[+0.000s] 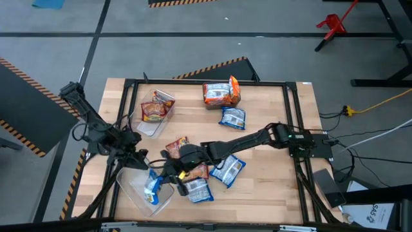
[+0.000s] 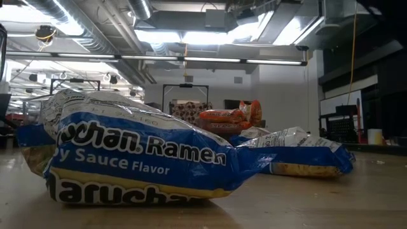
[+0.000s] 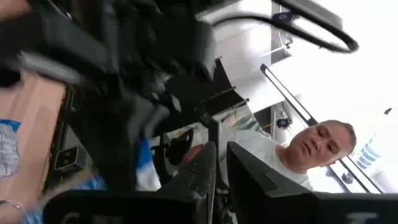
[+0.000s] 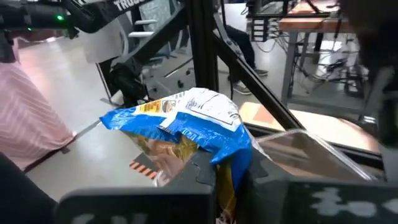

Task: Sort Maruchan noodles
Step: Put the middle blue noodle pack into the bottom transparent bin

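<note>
Blue-and-white, orange and red-orange Maruchan packets lie scattered on the wooden table. My right gripper (image 1: 168, 170) reaches across from the table's right and is shut on a blue-and-white packet (image 4: 186, 124) at the edge of the near-left clear bin (image 1: 138, 193). My left gripper (image 1: 137, 156) hovers by that bin's far rim with its fingers (image 3: 205, 171) close together; whether it touches the bin I cannot tell. Loose blue packets (image 1: 230, 170) (image 1: 233, 118) and an orange pair (image 1: 221, 93) rest flat on the table. My right gripper pinches the blue-and-white packet by one crinkled end (image 4: 217, 152) between its two fingers, coming from the table's right and slanting down. The rest of the packet sticks out past the fingertips, lifted, beside the clear bin's wall (image 4: 305, 155).
A second clear bin (image 1: 154, 111) at the far left holds red-orange packets. More packets (image 1: 195, 187) (image 1: 177, 146) crowd around the right gripper. In the low view a large blue packet (image 2: 127, 159) fills the foreground. A person (image 3: 311, 152) shows beyond the table in the left wrist view.
</note>
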{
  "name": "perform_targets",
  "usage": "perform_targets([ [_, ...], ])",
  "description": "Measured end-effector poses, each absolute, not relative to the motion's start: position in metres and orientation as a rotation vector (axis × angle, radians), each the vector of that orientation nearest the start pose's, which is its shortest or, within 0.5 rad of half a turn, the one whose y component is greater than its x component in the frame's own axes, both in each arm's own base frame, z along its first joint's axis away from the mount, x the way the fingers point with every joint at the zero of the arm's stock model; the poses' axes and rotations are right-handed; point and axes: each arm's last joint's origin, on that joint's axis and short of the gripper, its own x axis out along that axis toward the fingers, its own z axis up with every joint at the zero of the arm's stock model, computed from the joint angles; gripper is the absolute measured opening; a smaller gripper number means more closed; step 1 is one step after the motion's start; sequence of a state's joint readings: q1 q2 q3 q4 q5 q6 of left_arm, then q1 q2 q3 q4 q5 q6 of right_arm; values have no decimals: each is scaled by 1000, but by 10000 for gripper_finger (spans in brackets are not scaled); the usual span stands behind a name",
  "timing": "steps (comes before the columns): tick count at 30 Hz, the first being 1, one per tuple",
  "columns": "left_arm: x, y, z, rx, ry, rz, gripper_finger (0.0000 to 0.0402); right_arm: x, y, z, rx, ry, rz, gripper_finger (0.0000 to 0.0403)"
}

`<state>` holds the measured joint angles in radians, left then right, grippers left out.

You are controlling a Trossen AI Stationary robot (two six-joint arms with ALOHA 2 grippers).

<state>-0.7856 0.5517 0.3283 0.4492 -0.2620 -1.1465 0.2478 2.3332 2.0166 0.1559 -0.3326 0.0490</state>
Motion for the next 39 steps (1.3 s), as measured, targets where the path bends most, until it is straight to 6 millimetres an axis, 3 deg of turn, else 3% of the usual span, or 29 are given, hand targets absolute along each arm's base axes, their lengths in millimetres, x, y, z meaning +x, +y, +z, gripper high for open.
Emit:
perform_targets([
  [6, 98, -87, 271, -1243, 88, -576, 33, 553, 146, 262, 103, 313, 558, 7],
  [11, 95, -83, 271, -1241, 81, -537, 33, 556, 143, 241, 233, 399, 552, 4],
  [17, 94, -81, 271, -1223, 62, -528, 33, 559, 145, 217, 257, 486, 545, 11],
  [25, 94, -81, 268, -1209, 80, -499, 33, 561, 146, 198, 352, 563, 557, 17],
  [29, 93, -79, 270, -1219, 68, -506, 33, 563, 146, 202, 326, 527, 550, 63],
  [35, 88, -73, 274, -1226, 20, -509, 32, 568, 137, 206, 293, 457, 370, 177],
  [39, 85, -69, 276, -1232, -5, -508, 32, 572, 126, 207, 267, 408, 230, 218],
])
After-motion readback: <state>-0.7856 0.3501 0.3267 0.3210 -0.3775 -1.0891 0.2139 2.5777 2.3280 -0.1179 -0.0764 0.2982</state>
